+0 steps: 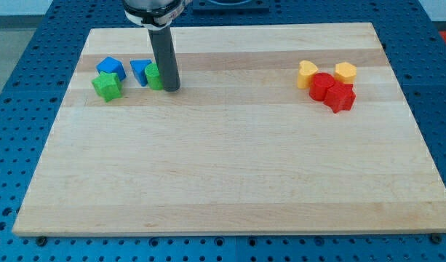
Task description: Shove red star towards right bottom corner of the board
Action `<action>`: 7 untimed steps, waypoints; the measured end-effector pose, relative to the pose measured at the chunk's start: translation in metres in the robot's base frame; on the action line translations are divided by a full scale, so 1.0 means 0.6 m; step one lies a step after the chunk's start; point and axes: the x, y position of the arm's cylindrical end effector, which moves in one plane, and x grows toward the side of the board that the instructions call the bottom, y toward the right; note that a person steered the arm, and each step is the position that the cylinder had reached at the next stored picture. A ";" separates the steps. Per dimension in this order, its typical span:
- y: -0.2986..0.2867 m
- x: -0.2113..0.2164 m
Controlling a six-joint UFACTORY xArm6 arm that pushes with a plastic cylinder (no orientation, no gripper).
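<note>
The red star (340,97) lies at the view's upper right of the wooden board (223,182). It touches a second, rounder red block (321,86) on its upper left. My tip (172,89) rests on the board at the upper left, far to the left of the red star. It stands right beside a green block (154,76), which the rod partly hides.
A yellow heart (305,74) and a yellow hexagon (345,70) sit just above the red blocks. At the upper left are a blue block (110,68), a green star (107,86) and a blue triangular block (140,70).
</note>
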 end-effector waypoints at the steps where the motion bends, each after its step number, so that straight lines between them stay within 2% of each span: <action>1: 0.038 0.000; 3: 0.298 -0.041; 4: 0.335 -0.122; 5: 0.405 -0.160; 6: 0.488 -0.135; 7: 0.512 -0.067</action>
